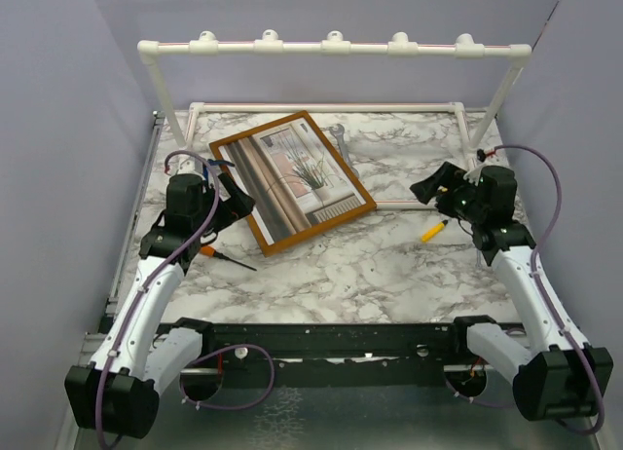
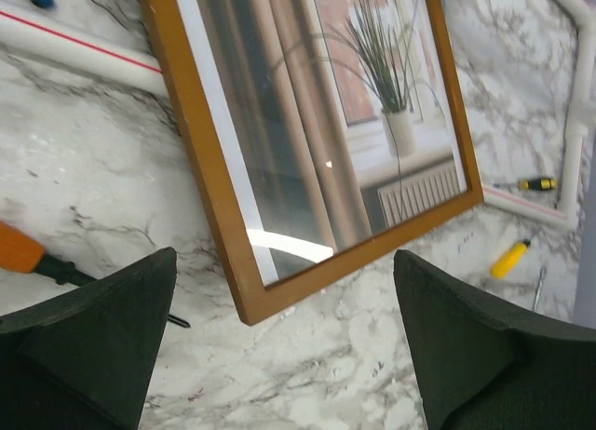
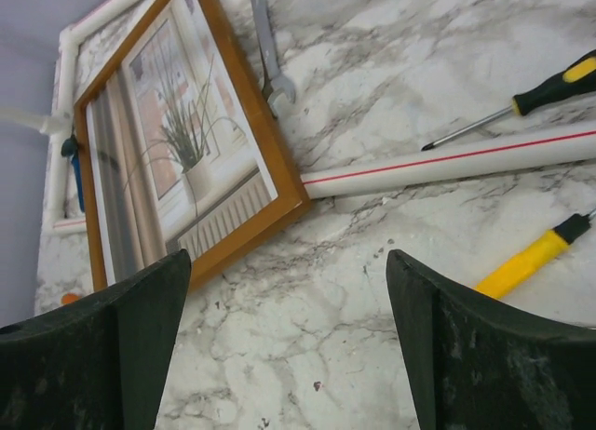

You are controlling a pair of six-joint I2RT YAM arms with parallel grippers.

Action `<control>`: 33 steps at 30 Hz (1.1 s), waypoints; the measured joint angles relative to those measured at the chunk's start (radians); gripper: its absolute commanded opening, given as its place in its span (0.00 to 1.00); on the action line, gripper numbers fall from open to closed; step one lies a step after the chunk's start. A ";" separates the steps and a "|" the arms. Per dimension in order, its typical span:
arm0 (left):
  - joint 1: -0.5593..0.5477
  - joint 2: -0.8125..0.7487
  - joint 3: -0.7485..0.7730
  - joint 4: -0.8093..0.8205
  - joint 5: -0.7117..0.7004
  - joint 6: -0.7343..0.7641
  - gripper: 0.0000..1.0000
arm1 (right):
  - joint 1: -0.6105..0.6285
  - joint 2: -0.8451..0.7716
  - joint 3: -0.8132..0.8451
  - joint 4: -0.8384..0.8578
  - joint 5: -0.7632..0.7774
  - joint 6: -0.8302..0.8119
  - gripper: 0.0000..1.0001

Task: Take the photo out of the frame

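My left pincer (image 1: 232,199) gapes wide by the near-left corner of the large orange-brown wooden rect. frame (image 1: 319,228), lying glass-up on the white marble-look table (image 1: 389,270) w/ the curtains-and-potted-plant paper photo (image 1: 292,182) inside, & my right pincer (image 1: 425,189) gapes wide, apart from it.

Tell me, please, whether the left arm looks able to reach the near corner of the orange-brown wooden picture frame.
Probably yes: the open left pincer faces that corner of the orange-brown wooden picture frame, with only bare marble tabletop between; the orange-handled screwdriver lies aside.
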 measured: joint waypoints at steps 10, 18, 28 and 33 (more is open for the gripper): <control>0.000 0.024 -0.126 0.123 0.177 -0.025 0.99 | 0.001 0.272 -0.119 0.283 -0.308 0.182 0.87; 0.000 0.045 -0.217 0.199 0.192 -0.067 0.98 | 0.001 0.447 -0.074 0.405 -0.347 0.208 0.78; 0.000 0.116 -0.279 0.333 0.212 -0.101 0.95 | 0.039 0.813 0.247 0.403 -0.422 0.127 0.71; 0.000 0.167 -0.321 0.430 0.242 -0.127 0.92 | 0.064 0.939 0.334 0.386 -0.449 0.111 0.71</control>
